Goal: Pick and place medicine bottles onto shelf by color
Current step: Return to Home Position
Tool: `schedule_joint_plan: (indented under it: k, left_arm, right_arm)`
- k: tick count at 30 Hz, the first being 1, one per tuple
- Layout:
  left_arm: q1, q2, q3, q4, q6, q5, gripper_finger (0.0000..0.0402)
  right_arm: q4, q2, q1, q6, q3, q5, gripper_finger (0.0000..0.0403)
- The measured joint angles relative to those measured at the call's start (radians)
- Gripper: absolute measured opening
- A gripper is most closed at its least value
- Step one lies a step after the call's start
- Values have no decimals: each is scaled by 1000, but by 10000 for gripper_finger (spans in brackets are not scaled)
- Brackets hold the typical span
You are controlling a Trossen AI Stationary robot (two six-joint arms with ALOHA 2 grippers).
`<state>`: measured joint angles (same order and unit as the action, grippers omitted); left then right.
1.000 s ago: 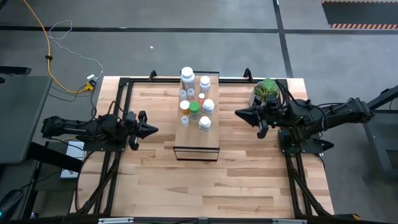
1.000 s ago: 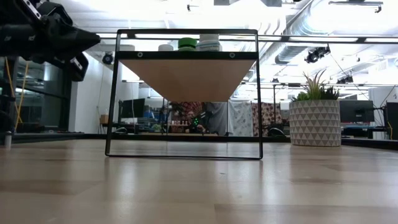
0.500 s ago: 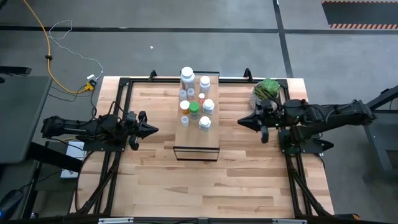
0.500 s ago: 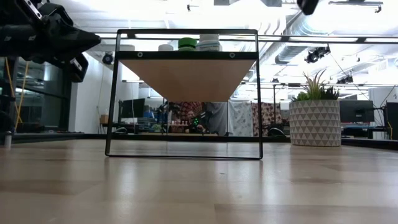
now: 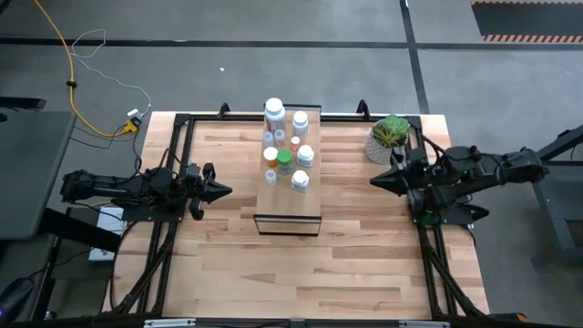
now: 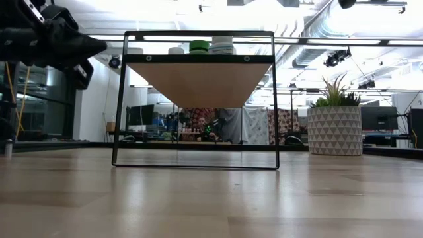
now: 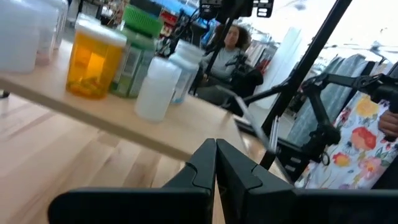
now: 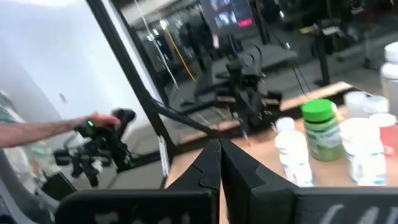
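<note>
The shelf [image 5: 288, 205], a pale plank on a thin black frame, stands mid-table. Several medicine bottles stand upright on its far half: a green-capped one [image 5: 284, 162], an orange one [image 7: 93, 59], and white ones [image 5: 274, 111]. My left gripper [image 5: 224, 189] is shut and empty. It points level at the shelf's left side with a gap between them, and it also shows in its own wrist view [image 7: 216, 144]. My right gripper [image 5: 374, 182] is shut and empty, level, to the right of the shelf near the plant. Its wrist view [image 8: 219, 146] shows the green-capped bottle [image 8: 320, 127] ahead.
A potted plant [image 5: 389, 137] in a patterned pot stands at the far right of the table, just beyond my right gripper. Bare tabletop [image 5: 301, 273] lies on the near side of the shelf. A seated person [image 7: 230, 43] and a hand on a controller [image 8: 93, 121] show beyond the table.
My right gripper has drawn back from the shelf toward the table's right edge, staying shut and roughly level. This has uncovered the plant in the high view. My left gripper and the bottles have kept still.
</note>
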<state>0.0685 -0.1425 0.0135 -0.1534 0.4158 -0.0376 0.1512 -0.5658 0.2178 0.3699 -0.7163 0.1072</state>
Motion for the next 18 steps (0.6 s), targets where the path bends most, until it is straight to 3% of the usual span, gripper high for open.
schedule_joint_plan:
  k: [6,18]
  left_arm:
    - [0,0,0,89,0,0,1]
    - [0,34,0,142,0,0,1]
  right_arm:
    - [-270,116,-5,79,261,-10,0]
    - [-324,345,-178,170,490,-111,0]
